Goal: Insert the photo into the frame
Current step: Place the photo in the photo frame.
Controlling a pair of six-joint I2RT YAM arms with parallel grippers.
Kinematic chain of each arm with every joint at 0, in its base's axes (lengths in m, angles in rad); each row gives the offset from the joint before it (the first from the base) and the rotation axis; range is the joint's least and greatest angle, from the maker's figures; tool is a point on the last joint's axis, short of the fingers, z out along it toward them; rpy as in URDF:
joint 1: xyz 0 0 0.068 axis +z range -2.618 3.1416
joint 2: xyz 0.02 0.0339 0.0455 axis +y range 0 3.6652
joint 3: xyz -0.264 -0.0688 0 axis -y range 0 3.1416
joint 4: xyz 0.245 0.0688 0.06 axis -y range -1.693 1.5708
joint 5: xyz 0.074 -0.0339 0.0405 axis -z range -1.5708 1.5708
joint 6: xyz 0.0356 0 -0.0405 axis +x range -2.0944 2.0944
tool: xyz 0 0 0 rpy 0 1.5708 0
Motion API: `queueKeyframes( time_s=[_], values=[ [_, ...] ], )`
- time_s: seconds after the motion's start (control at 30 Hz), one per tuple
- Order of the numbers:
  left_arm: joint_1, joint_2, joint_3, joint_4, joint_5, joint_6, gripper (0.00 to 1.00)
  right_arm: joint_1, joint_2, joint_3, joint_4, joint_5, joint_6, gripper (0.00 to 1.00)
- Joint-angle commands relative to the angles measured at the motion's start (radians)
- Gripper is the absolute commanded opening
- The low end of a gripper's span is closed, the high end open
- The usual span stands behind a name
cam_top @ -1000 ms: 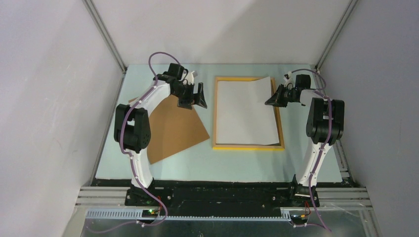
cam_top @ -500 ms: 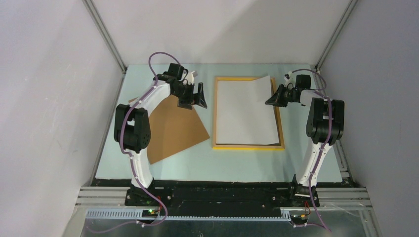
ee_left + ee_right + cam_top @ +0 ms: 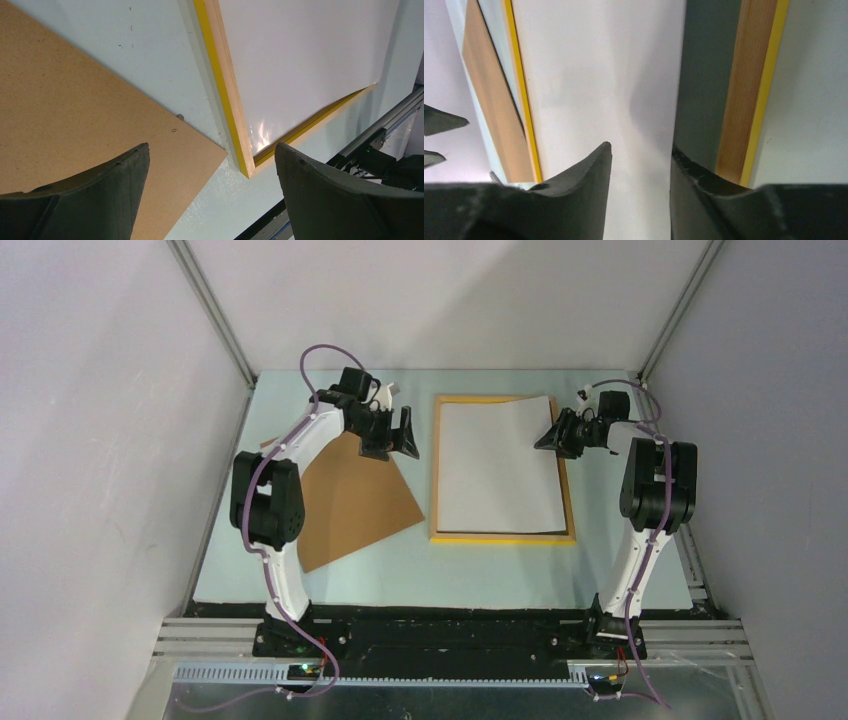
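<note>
The right gripper (image 3: 549,438), in the upper right of the overhead view, had just let go. Half a second before, its jaws were clamped on the far right corner of the photo (image 3: 495,465) and held that corner raised. Now they stood parted. In the right wrist view the gripper (image 3: 641,147) showed a clear gap between its fingers, with the photo's (image 3: 589,75) white back running through the gap and neither finger pressing on it.

The sheet had dropped flatter. It lay white side up inside the frame (image 3: 500,538), in the upper middle of the overhead view. Its upper right corner still seemed to ride over the frame's yellow rail, and the right wrist view showed a dark strip of shadow between the photo's edge and the wooden rail (image 3: 749,75). The photo was probably placed but not fully seated, so that corner might still need nudging down.

The left gripper (image 3: 405,432) had not moved and hung wide open with nothing in it, left of the frame. It hovered over the corner of the brown backing board (image 3: 350,505), which lay on the table (image 3: 400,570) just beside the frame's left rail (image 3: 220,90).
</note>
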Motion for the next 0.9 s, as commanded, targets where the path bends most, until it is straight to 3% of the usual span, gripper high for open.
queueKeyframes(
  time_s=[0.0,0.3,0.67,0.87],
  values=[
    [-0.004,-0.069,0.020,0.002,0.016,0.026,1.00,0.004,-0.065,-0.005,0.022,0.033,-0.019,0.52],
    [-0.003,-0.074,0.018,0.002,0.016,0.028,1.00,0.006,-0.107,-0.005,-0.012,0.099,-0.048,0.76],
    [0.009,-0.128,0.012,0.003,-0.136,0.056,1.00,0.043,-0.246,-0.005,-0.049,0.249,-0.162,0.95],
    [0.042,-0.173,0.002,0.001,-0.237,0.085,1.00,0.134,-0.315,-0.011,-0.052,0.351,-0.229,0.99]
  ],
)
